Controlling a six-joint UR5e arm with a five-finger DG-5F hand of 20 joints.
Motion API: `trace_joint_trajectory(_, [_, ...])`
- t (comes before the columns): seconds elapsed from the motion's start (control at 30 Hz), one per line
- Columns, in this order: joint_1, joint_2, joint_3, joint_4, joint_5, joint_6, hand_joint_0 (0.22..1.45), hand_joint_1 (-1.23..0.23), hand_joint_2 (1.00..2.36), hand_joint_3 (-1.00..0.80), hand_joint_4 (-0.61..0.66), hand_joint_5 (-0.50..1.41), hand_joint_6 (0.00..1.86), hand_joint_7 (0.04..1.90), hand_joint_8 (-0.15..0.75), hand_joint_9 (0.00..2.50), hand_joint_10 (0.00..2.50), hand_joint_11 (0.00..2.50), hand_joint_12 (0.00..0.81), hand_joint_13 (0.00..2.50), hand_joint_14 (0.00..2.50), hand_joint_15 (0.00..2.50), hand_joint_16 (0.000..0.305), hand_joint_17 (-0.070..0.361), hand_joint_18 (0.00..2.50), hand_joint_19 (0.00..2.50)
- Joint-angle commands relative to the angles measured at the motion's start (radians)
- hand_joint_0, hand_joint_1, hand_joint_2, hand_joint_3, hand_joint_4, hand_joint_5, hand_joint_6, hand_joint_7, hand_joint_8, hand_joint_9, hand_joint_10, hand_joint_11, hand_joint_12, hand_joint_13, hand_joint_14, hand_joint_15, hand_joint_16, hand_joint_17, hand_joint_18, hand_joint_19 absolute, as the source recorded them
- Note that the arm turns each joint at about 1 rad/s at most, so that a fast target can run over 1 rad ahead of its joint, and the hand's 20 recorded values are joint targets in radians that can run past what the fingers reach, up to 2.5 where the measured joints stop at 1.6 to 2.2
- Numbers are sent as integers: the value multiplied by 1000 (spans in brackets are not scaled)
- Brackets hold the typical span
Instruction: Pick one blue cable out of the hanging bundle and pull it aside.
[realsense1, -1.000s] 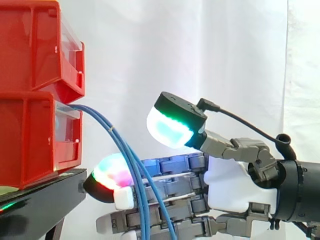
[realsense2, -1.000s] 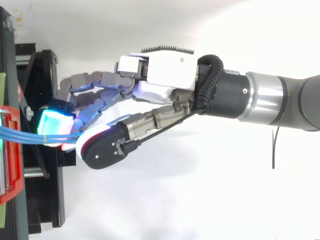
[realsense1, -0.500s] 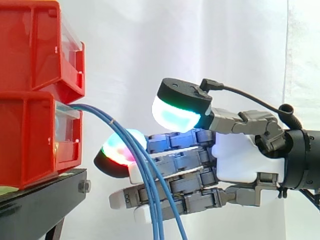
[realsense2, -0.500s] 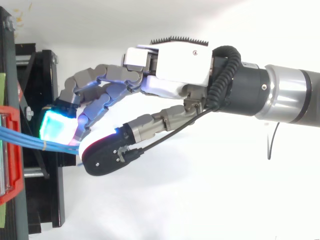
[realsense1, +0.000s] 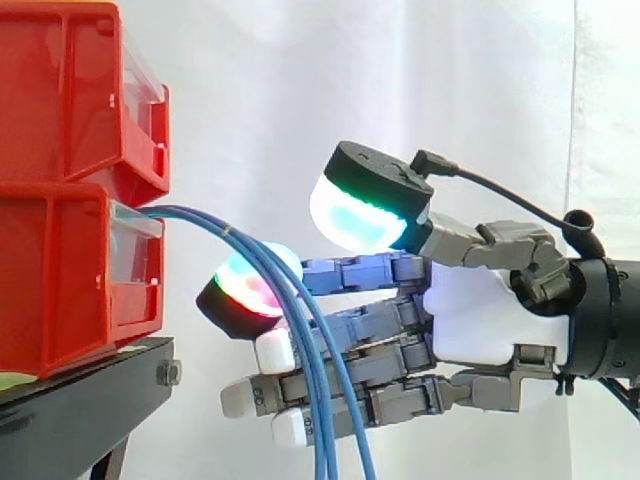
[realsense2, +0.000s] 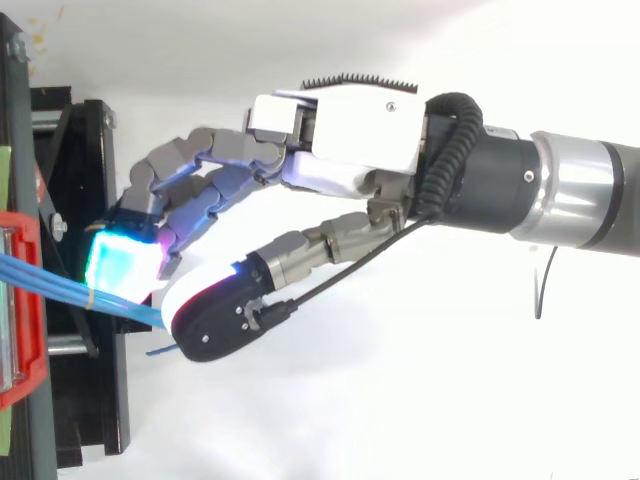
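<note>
Side view. Note two red bins (realsense1: 50, 290) stacked at left on a black stand (realsense1: 90, 400), with a white curtain (realsense1: 250, 100) behind. Note a bundle of blue cables (realsense1: 205, 220) leaving the front of the lower bin, arching right and dropping past the bottom edge. Find the hand (realsense1: 480, 320) coming in level from the right, fingers stretched almost straight toward the bins, released, not clenched. See the cables hanging across the camera side of the fingers, just beside a fingertip (realsense1: 245, 290) glowing green, red and white. See the thumb pad (realsense1: 355, 215), cyan and green, raised above the fingers and apart from the cables. See that one cable is parted from the rest. Top view. Find the hand (realsense2: 345, 125) entering from the right, fingers gently bent. See the cables (realsense2: 50, 280) running from the bin (realsense2: 30, 375) at left along the edge of a cyan fingertip (realsense2: 120, 262), between it and the thumb (realsense2: 215, 322), then out of sight under the thumb. Note the stand (realsense2: 85, 400) beneath.
</note>
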Motion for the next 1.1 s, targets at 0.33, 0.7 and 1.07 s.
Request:
trace_joint_trajectory(0.33, [-2, -79, -1, 122, 36, 77, 515, -650, 1005, -437, 189, -101, 509, 1215, 274, 755, 13, 385, 357, 444, 8, 195, 49, 111, 403, 344])
trace_joint_trajectory(0.7, [21, -79, -1, 178, 56, 48, 515, -643, 1004, -437, 188, -100, 500, 1223, 277, 756, 13, 392, 357, 451, 8, 200, 49, 111, 406, 352])
trace_joint_trajectory(1.07, [46, -85, -1, 197, 83, 43, 516, -640, 1005, -439, 190, -100, 500, 1218, 273, 762, 13, 389, 356, 457, 8, 209, 49, 111, 409, 353])
